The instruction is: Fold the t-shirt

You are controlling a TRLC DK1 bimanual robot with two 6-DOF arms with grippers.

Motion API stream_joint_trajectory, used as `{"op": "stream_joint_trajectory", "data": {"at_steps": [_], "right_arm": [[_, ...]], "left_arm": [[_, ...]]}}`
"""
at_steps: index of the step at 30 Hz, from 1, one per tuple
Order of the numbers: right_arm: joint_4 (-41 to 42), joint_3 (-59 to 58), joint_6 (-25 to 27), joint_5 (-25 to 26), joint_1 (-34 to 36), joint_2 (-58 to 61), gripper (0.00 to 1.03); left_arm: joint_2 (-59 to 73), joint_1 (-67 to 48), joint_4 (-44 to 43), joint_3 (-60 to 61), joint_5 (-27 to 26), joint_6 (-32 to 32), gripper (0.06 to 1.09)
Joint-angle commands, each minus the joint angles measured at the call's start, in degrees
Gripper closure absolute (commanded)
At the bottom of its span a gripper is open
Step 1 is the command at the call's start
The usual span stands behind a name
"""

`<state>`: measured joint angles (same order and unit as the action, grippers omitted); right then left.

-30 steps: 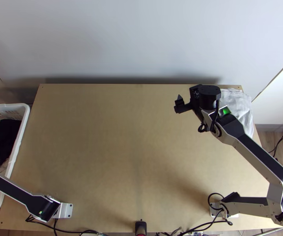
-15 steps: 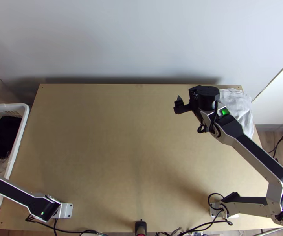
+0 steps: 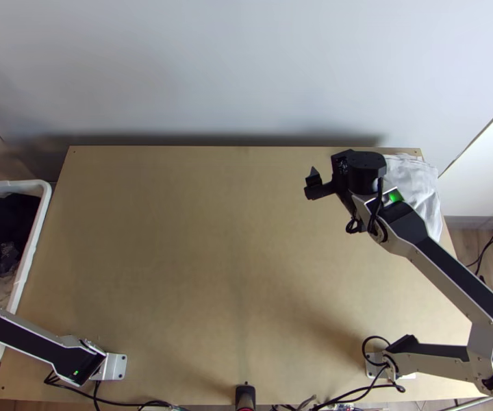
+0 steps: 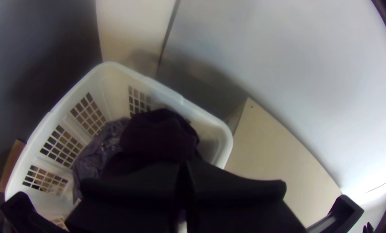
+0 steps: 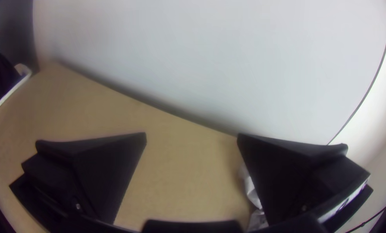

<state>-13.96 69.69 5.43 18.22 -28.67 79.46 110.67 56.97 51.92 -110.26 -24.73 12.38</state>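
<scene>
Left jaws (image 4: 184, 168): clenched on a dark garment (image 4: 156, 133), presumably the t-shirt, bunched at the slatted white laundry basket (image 3: 35, 229), 9 o'clock in the top view and cut off by its edge; the garment's outline is hard to make out. Right jaws (image 3: 342, 176): parted, above the worktop (image 3: 212, 240) toward 1 o'clock. Rumpled pale cloth (image 3: 419, 186), 2 o'clock, partly hidden behind the right arm.

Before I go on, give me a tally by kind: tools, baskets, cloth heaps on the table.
Tools: 2, the left tool and the right tool
Baskets: 1, white
Cloth heaps on the table: 1, pale; pieces in it, cannot tell
Total: 4
</scene>
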Motion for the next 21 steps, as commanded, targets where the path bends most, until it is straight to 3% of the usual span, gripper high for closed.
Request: {"op": "stream_joint_trajectory", "data": {"at_steps": [1, 4, 7, 15, 21], "right_arm": [[0.0, -0.3, 0.1, 0.0, -0.1, -0.7, 0.05], [0.0, -0.3, 0.0, 0.0, -0.1, -1.0, 0.05], [0.0, -0.3, 0.0, 0.0, -0.2, -1.2, 0.05], [0.2, -3.4, -0.2, 0.1, 0.0, -3.2, 0.05], [0.8, -2.8, 0.1, 0.1, 0.0, -3.3, 0.05]], "left_arm": [[-3.6, -0.6, 10.0, -14.2, -3.3, -2.5, 1.05], [-2.0, -0.5, 6.4, -19.5, -2.4, -5.8, 1.05], [0.9, -0.5, 4.6, -21.6, 2.4, -7.3, 1.05], [-4.9, 4.0, -3.9, -21.4, 2.1, -16.6, 1.05], [-11.5, 4.2, -8.2, -21.4, 2.4, -17.8, 1.05]]}}
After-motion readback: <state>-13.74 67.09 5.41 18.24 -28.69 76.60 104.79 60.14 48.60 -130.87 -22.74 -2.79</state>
